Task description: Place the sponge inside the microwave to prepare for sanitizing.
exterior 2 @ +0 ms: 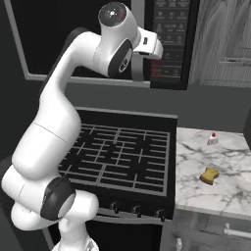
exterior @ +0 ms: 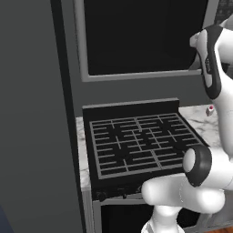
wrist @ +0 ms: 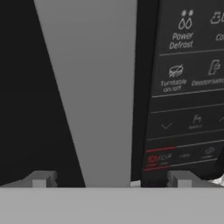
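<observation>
The gripper (wrist: 111, 180) stood spread wide and empty, raised close against the microwave (exterior 2: 93, 44), with its fingertips (wrist: 41, 178) straddling the grey door edge beside the black button panel (wrist: 188, 87). The dark glass door (exterior: 141, 34) appeared shut. The sponge (exterior 2: 210, 175) lay on the marble counter (exterior 2: 215, 162) to the right of the stove (exterior 2: 122, 157), well apart from the hand, near a small red-capped bottle (exterior 2: 213, 138).

Judgement: the step in hand was opening the door. To do it well, the fingers should catch the door's free edge squarely, avoid pressing the panel buttons, and draw the door along its hinge arc, wide enough for later entry.
</observation>
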